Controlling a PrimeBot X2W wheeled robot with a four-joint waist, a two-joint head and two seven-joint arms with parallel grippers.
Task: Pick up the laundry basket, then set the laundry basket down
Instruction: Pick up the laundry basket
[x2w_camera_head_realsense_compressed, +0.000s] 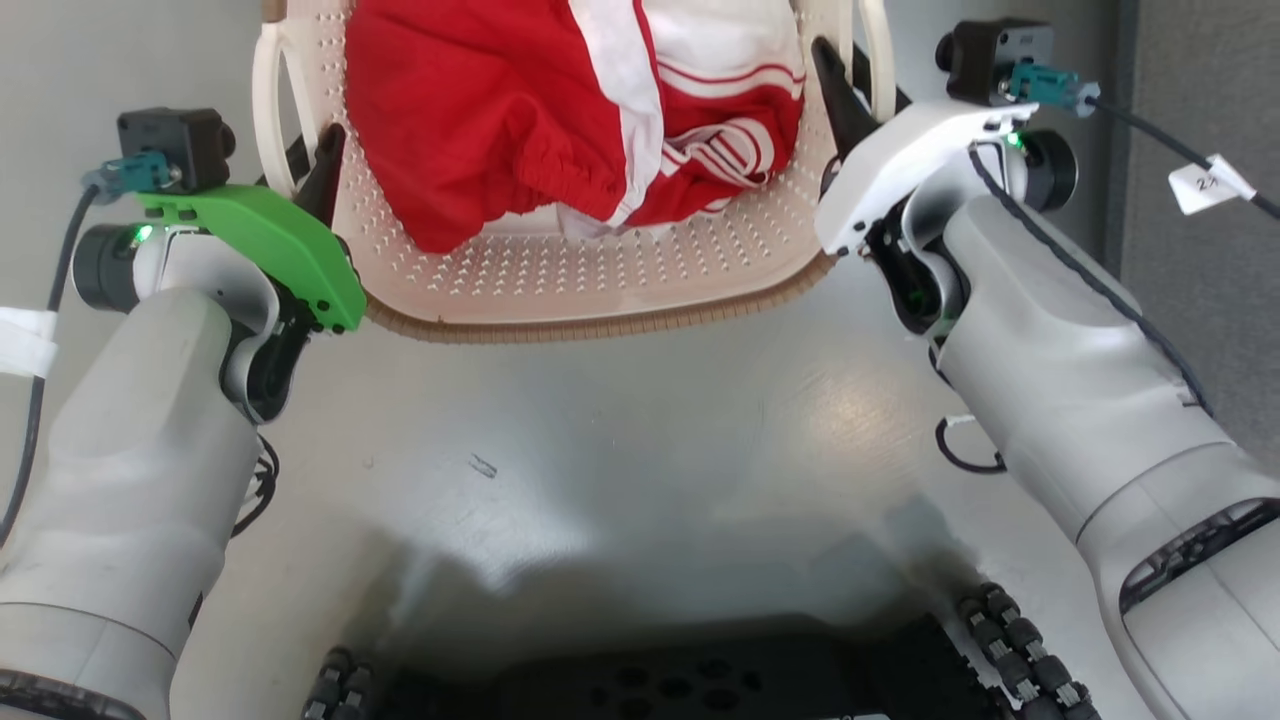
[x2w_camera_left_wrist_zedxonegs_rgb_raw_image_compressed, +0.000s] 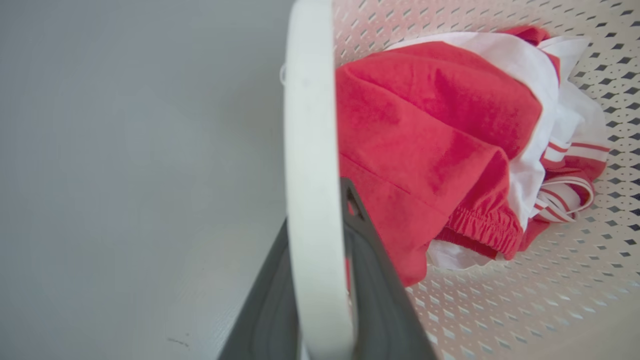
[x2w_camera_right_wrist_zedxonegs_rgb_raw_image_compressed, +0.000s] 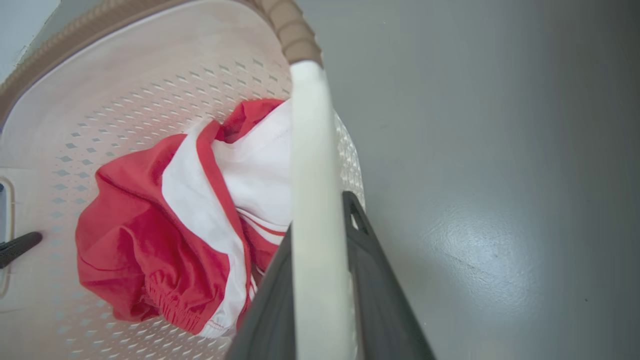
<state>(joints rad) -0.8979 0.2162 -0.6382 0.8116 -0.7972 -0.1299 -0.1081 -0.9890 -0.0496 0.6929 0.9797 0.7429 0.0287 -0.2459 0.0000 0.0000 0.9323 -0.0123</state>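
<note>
Left wrist view is showing my left gripper (x2w_camera_left_wrist_zedxonegs_rgb_raw_image_compressed: 317, 215) clamping one white side handle (x2w_camera_left_wrist_zedxonegs_rgb_raw_image_compressed: 310, 125) of the small cream-white perforated plastic laundry basket (x2w_camera_head_realsense_compressed: 560, 270), which is sitting between my arms over the grey floor (x2w_camera_head_realsense_compressed: 640, 420). My right gripper (x2w_camera_right_wrist_zedxonegs_rgb_raw_image_compressed: 320, 220) is clamping the other handle (x2w_camera_right_wrist_zedxonegs_rgb_raw_image_compressed: 310, 150). With a crumpled red-and-white cloth garment (x2w_camera_head_realsense_compressed: 480, 110) inside, I am expecting it to feel light and stiff, with slick handles.

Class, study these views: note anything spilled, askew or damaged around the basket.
Nothing stands out. The red-and-white clothing lies inside the laundry basket, and the left gripper and right gripper each clasp one of its handles.
</note>
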